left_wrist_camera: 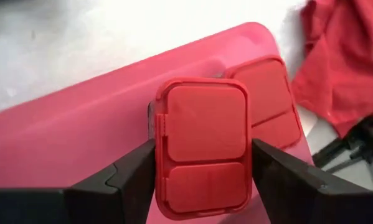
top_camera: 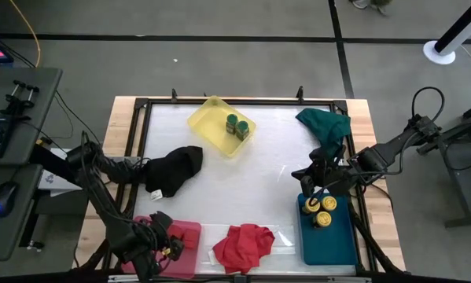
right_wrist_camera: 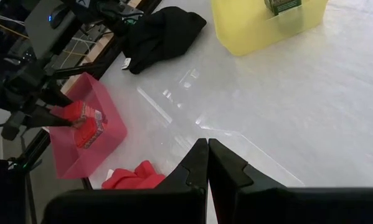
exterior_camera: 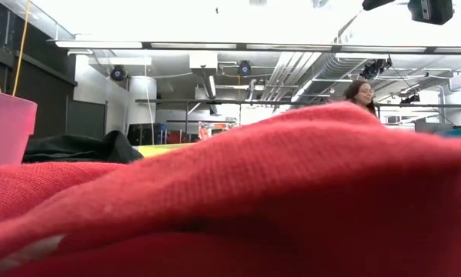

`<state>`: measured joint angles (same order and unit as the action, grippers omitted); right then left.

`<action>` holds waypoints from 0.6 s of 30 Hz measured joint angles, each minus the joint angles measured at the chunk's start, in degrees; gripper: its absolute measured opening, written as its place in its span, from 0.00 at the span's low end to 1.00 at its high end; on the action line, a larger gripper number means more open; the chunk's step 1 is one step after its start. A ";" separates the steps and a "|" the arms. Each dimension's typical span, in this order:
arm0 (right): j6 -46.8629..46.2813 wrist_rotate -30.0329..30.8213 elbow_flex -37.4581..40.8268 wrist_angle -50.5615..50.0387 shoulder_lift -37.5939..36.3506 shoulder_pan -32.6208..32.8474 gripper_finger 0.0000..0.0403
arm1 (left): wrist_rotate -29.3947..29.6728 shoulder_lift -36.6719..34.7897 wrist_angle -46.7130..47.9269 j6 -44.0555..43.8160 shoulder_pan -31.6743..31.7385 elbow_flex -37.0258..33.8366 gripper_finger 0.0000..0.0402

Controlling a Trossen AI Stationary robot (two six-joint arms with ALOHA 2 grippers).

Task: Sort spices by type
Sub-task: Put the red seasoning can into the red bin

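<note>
The left pincer (left_wrist_camera: 202, 168) grasps a small red square box (left_wrist_camera: 203, 146) by its two sides, holding it over the pink tray (left_wrist_camera: 80, 130). A second red box (left_wrist_camera: 268, 102) stands upright in that tray, just beyond the held one. The pink tray sits at the tabletop's (top_camera: 243, 177) near left corner, with a crumpled red cloth (top_camera: 243, 244) just beside it towards the middle of the near edge.

Taking the pink tray as the landmark, the black cloth (top_camera: 176, 169) lies near it, farther in on the tabletop. The yellow tray (top_camera: 211, 122) stands well apart, towards the far edge, and holds two green-lidded jars (top_camera: 237, 126) touching each other. The teal tray (top_camera: 329, 236) lies at the opposite near corner and holds yellow-lidded jars (top_camera: 321, 211) clustered at its far end. The right pincer (right_wrist_camera: 208, 165) is clenched with nothing between its fingers, hovering above the far end of the teal tray, and a green cloth (top_camera: 325, 126) lies beyond it.
</note>
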<state>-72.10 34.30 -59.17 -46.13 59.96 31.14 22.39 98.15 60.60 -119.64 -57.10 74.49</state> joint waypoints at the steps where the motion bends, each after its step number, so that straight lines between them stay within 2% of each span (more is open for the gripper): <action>1: 0.02 0.00 -0.01 0.00 0.00 0.00 0.00 | -0.02 0.04 -0.19 -1.50 0.00 -0.44 0.58; 6: 0.04 0.00 -0.01 -0.27 0.00 -0.02 0.00 | -0.30 0.13 -1.70 -6.90 -0.07 -2.75 0.58; 14: 0.05 -0.25 -0.01 -0.90 0.00 -0.01 0.00 | -0.65 0.13 -4.37 -7.00 -0.04 -5.21 0.58; 18: 0.04 -0.26 -0.01 -1.15 0.00 -0.02 0.00 | -1.03 0.13 -4.55 -3.27 -0.04 -5.21 0.58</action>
<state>-72.05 34.04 -59.18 -47.28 59.96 31.11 21.36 98.28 56.05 -122.92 -57.14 69.28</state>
